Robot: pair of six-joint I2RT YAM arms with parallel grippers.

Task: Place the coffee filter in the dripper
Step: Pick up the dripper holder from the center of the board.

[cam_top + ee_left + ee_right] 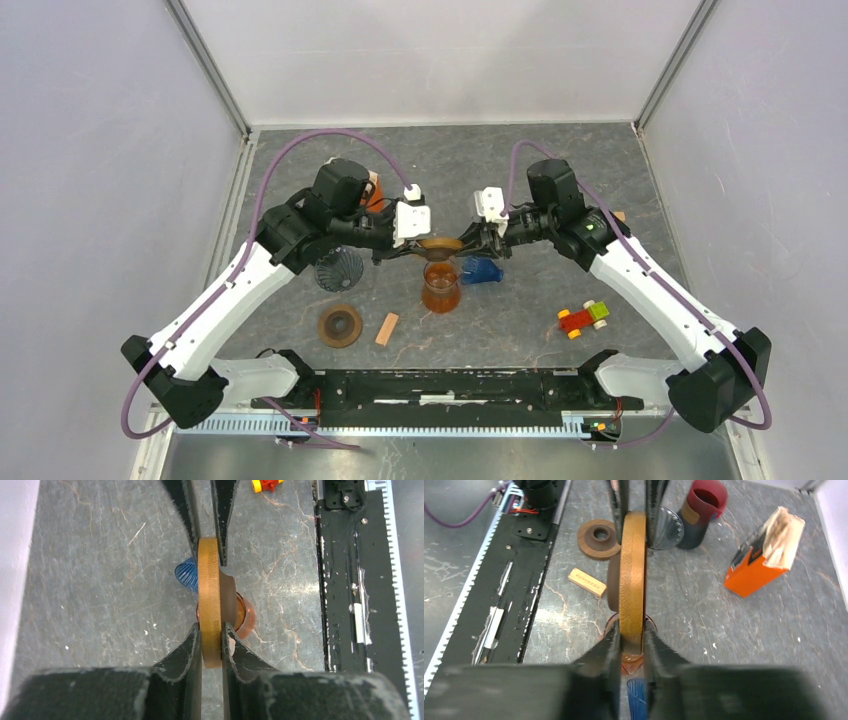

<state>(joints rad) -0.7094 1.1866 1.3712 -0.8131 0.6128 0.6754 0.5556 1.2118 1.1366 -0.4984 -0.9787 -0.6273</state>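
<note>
Wooden ring (440, 245), pale, thick-rimmed, with a darker brown disc against one face. It is held at mid-desk, edge-on to both wrist cameras. Left jaws are closed on its rim from one side and right jaws are closed on the opposite rim, so the two arms meet nose to nose across it.

Amber glass vessel (440, 288): upright on the desk (560, 170), directly under the ring. Contact between the two cannot be told.

Blue ribbed cone (482, 270): on its side, just beside the vessel, towards the right arm.

Dark ribbed dripper (338, 268): on the desk beneath the left arm, well apart from the ring.

Coffee filters (781, 532): pale papers packed in an open orange box (756, 567) on the desk, near a maroon cup (704, 510). They are apart from the dripper and touched by neither arm.

Brown wooden disc (340, 325), with a centre hole: flat on the desk, on the near side of the dripper.

Small wooden block (387, 328): just beside the disc.

Toy car (583, 318), red, yellow and green: on the desk near the right arm.

Desk surface: grey, marbled and scratched.
</note>
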